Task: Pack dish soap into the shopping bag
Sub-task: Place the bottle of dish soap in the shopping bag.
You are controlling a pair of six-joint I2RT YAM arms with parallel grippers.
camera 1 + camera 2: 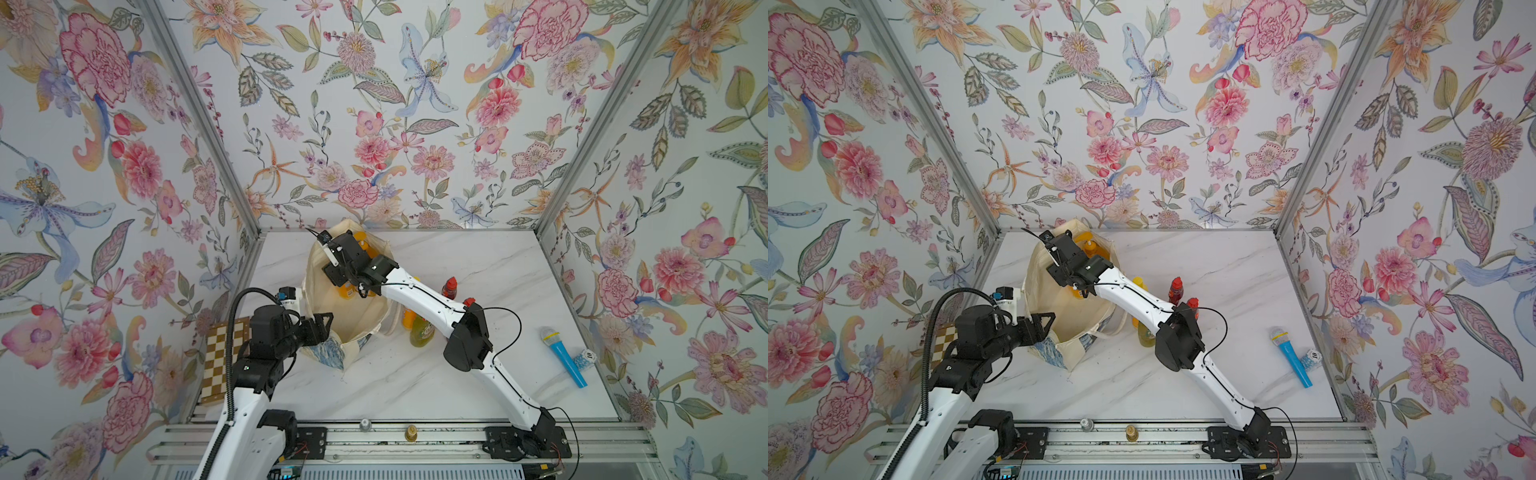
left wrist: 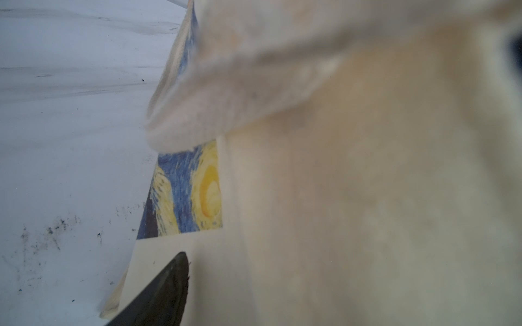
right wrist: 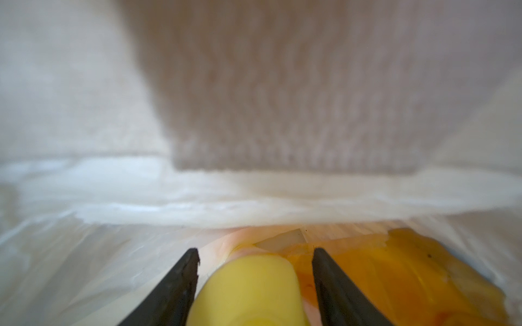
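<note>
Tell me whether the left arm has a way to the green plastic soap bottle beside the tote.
Probably not. The cream canvas tote stands between the left gripper and the green bottle, and the right arm's white forearm crosses close by it.

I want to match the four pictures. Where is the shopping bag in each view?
Top view: the shopping bag stands open, left of centre and below the middle.
Top view: the shopping bag again, a little further left.
Left wrist: its outer side fills most of the picture, very close.
Right wrist: only its blurred cream cloth, seen from inside.
Shared landmark: the blue and yellow print on its side; the right wrist view lacks it.
</note>
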